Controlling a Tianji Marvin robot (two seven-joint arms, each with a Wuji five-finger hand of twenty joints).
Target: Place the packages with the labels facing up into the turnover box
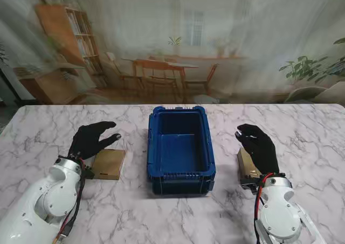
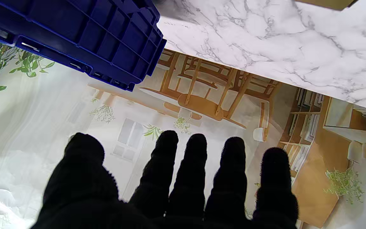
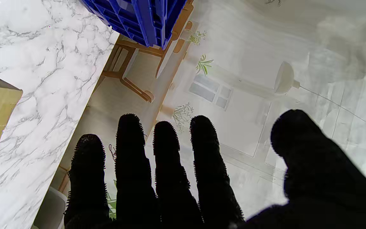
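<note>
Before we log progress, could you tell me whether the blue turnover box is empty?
Empty: the blue turnover box shows only its bare floor; both packages lie outside it.

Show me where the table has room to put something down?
Bare marble table lies nearer to me than the blue plastic box, and farther out in both corners. Crowded: beside the box, where black-gloved hands hover over brown cardboard packages.
</note>
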